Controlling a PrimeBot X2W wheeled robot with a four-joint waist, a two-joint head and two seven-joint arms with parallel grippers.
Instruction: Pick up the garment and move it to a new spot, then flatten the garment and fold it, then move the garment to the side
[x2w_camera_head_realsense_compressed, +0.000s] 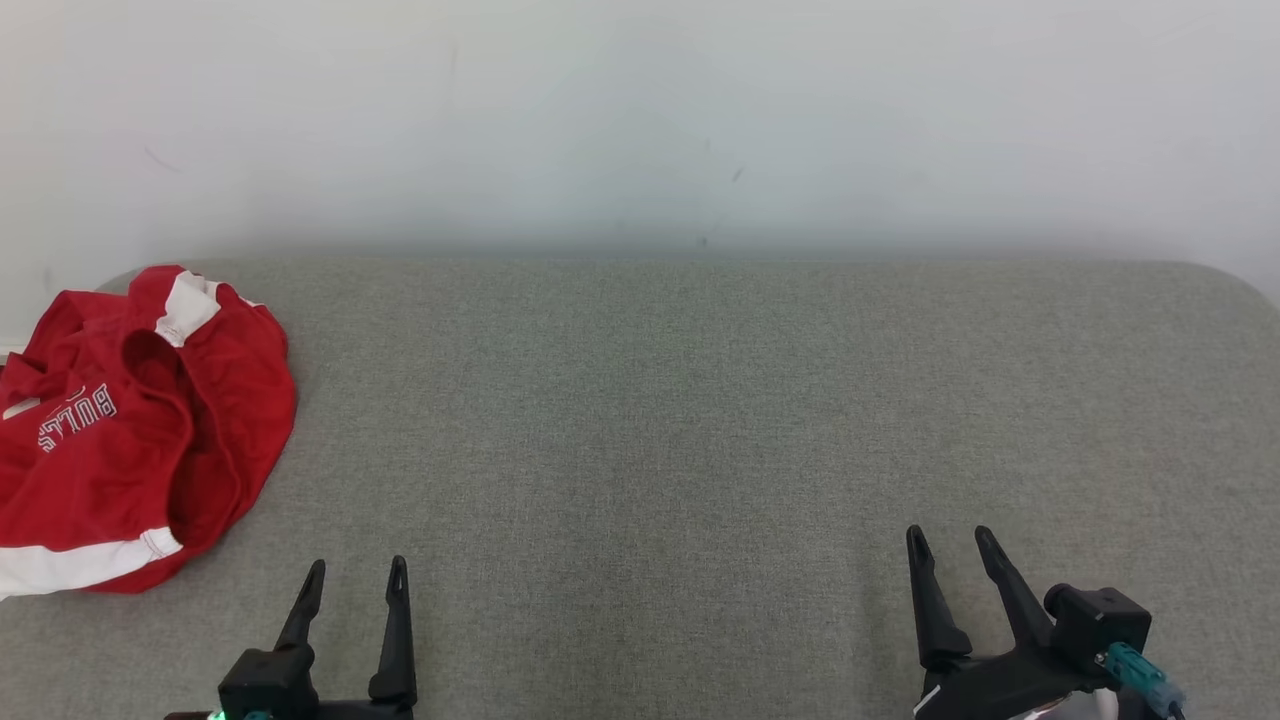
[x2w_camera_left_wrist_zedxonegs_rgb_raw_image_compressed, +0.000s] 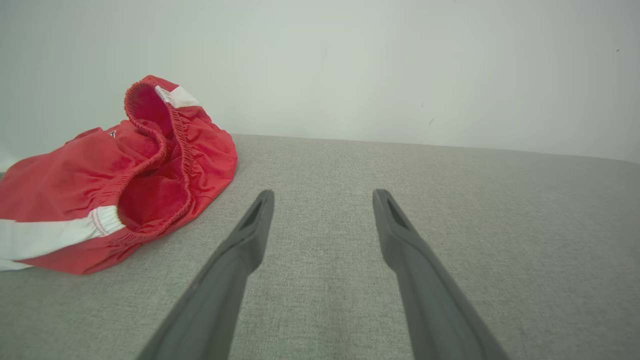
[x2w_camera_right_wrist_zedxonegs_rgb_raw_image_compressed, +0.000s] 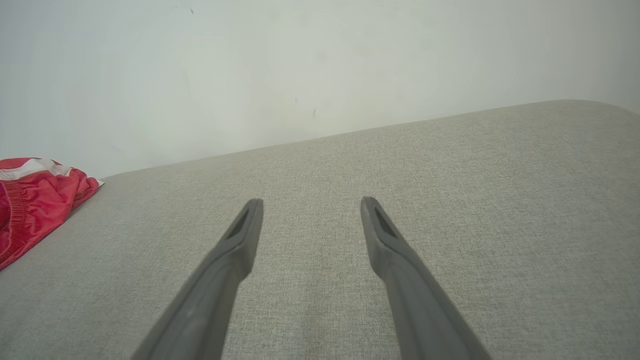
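Note:
The garment (x2w_camera_head_realsense_compressed: 140, 430) is a pair of red shorts with white stripes and white lettering, lying crumpled at the far left of the grey fabric surface (x2w_camera_head_realsense_compressed: 700, 420). In the left wrist view the garment (x2w_camera_left_wrist_zedxonegs_rgb_raw_image_compressed: 115, 180) lies left of the fingers with its elastic waistband gaping. A corner of the garment (x2w_camera_right_wrist_zedxonegs_rgb_raw_image_compressed: 35, 200) appears at the left edge of the right wrist view. My left gripper (x2w_camera_head_realsense_compressed: 357, 568) is open and empty near the front edge, just right of the shorts. At the lower right my right gripper (x2w_camera_head_realsense_compressed: 950, 538) is open and empty too, far from the shorts.
A pale wall (x2w_camera_head_realsense_compressed: 640, 120) rises directly behind the grey surface. The surface's far right corner (x2w_camera_head_realsense_compressed: 1240, 285) is rounded. The shorts hang at the surface's left edge.

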